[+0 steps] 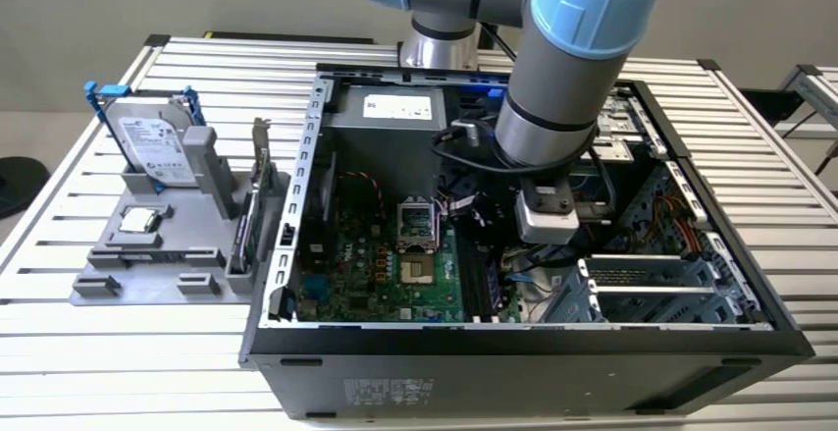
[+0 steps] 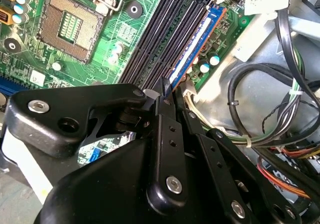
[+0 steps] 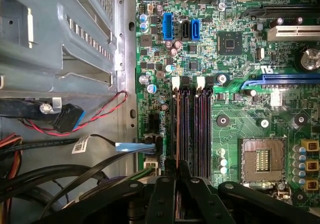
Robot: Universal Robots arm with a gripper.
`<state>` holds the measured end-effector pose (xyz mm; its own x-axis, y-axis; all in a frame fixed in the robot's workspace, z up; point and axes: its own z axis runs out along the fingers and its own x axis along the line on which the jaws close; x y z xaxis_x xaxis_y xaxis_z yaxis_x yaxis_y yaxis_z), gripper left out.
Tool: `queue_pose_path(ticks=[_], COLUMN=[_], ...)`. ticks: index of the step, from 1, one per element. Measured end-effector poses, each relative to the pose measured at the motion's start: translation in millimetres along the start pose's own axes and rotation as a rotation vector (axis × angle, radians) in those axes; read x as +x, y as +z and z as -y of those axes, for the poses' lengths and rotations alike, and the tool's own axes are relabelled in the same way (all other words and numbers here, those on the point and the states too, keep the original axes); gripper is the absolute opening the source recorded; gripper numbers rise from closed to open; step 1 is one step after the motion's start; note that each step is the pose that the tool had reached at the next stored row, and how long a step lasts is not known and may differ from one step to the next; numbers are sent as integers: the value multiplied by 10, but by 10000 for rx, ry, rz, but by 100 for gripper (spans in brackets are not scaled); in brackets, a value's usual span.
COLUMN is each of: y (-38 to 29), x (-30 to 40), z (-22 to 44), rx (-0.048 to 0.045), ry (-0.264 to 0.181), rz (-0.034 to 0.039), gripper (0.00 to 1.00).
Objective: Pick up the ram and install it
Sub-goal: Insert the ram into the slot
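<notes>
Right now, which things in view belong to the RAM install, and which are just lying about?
In the job:
- ram, standing in a memory slot of the motherboard
- gripper, at the ram's end

Lying about:
- hard drive in its blue bracket
- processor chip on the grey holder
- cable bundle

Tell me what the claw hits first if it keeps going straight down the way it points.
Probably the ram, standing edge-on in the outermost memory slot right at the claw tips; depth there is unclear.

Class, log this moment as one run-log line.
gripper: over memory slots | ram: standing in outermost slot, at gripper tips | processor socket: empty | case: open
</notes>
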<state>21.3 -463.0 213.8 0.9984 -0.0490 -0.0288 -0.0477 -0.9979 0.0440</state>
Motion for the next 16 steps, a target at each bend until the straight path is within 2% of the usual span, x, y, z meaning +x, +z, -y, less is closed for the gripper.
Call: queue_pose_path(ticks=[16], y=[42], x=[1], z=[2], rx=[2], ry=[0], rz=[0], gripper=[0])
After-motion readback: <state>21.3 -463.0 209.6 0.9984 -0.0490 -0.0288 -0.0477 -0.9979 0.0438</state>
